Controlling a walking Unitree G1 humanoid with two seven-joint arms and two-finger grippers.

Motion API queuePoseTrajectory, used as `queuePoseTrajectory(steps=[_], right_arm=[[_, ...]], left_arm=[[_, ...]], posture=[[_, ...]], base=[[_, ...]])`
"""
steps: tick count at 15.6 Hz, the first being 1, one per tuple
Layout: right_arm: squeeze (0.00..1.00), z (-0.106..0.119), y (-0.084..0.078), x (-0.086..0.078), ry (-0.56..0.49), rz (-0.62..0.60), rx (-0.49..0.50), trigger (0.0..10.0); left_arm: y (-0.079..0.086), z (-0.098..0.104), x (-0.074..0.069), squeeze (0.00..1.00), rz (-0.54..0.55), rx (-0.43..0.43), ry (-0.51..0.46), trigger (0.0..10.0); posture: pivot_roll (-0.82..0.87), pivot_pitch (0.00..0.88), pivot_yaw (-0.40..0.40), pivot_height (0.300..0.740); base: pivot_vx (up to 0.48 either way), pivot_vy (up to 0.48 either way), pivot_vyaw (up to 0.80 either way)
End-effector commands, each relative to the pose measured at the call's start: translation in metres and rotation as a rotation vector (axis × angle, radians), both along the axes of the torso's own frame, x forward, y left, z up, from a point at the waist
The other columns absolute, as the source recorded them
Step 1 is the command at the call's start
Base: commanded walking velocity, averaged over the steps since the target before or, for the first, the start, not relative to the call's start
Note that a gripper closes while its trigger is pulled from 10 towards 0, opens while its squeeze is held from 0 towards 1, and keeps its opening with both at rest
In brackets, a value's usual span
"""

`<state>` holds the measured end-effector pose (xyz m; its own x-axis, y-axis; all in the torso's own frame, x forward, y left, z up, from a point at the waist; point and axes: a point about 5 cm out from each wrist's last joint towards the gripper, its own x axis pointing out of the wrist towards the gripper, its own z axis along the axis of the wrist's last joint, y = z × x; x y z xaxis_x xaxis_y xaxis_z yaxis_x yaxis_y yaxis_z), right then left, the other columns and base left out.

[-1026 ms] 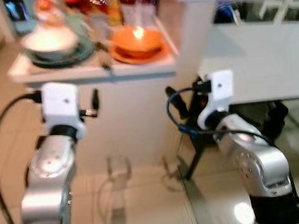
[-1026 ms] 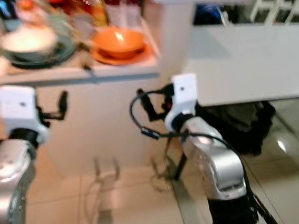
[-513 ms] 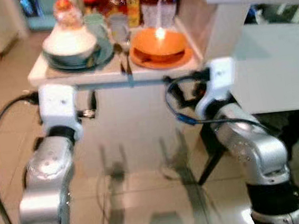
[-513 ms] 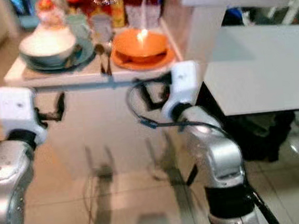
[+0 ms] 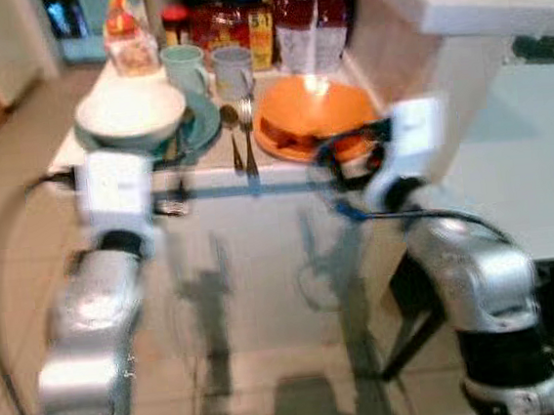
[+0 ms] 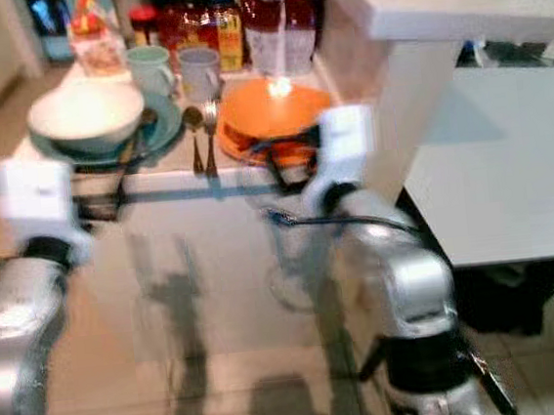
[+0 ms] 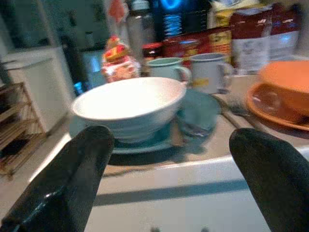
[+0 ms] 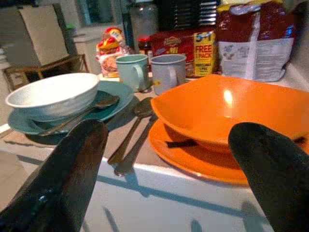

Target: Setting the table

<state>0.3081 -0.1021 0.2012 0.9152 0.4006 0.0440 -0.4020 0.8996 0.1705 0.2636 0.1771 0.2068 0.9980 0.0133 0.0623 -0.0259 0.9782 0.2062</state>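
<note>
moved: both arms have come up to the counter's near edge since a moment back, and the whole view has closed in on it (the robot itself has stepped nearer).
left gripper [image 7: 164, 179]: fingers spread wide, holding nothing, level with the counter edge and facing the white bowl [image 7: 128, 102].
right gripper [image 8: 166, 179]: fingers also wide apart and empty, just short of the orange bowl [image 8: 227, 108].
counter [image 5: 210, 175]: white, with a tall white ledge on its right.
left setting: white bowl sits on a teal plate [image 5: 201, 127], with a spoon [image 8: 82, 113] resting across the plate's rim.
right setting: orange bowl rests on an orange plate [image 8: 193, 152].
between them: a fork [image 5: 248, 137] and a second spoon [image 5: 232, 133] lie side by side on the counter.
far side: two mugs [image 8: 147, 71] stand touching, behind them a red jar, packets and a dark red bag [image 8: 253, 41].
floor: pale glossy tiles, the arms' shadows on them.
</note>
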Motion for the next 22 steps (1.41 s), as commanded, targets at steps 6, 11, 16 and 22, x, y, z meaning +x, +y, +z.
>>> queuePoseTrajectory(steps=[6,11,16,22], right_arm=[[1.0,0.009,-0.017,0.008,0.024,-0.087,0.031,10.0],[1.0,0.007,-0.036,0.026,0.134,-0.221,0.074,10.0],[1.0,0.017,-0.044,0.047,0.161,-0.317,0.079,10.0],[0.0,0.0,-0.044,0.087,0.378,-0.348,0.168,10.0]], left_arm=[[-0.012,0.01,0.0,0.0,-0.079,0.01,-0.049,10.0],[-0.047,0.03,-0.011,0.0,-0.405,0.018,-0.128,10.0],[-0.066,0.034,-0.024,0.0,-0.624,-0.012,-0.077,10.0],[-0.074,0.031,-0.031,0.0,-0.712,0.003,-0.031,10.0]], posture=[[0.02,0.0,-0.065,0.74],[0.02,0.0,-0.065,0.74],[0.02,0.0,-0.063,0.74],[0.03,0.0,-0.082,0.74]], base=[[0.25,0.0,0.0],[0.0,0.0,0.0],[0.0,0.0,0.0],[0.0,0.0,0.0]])
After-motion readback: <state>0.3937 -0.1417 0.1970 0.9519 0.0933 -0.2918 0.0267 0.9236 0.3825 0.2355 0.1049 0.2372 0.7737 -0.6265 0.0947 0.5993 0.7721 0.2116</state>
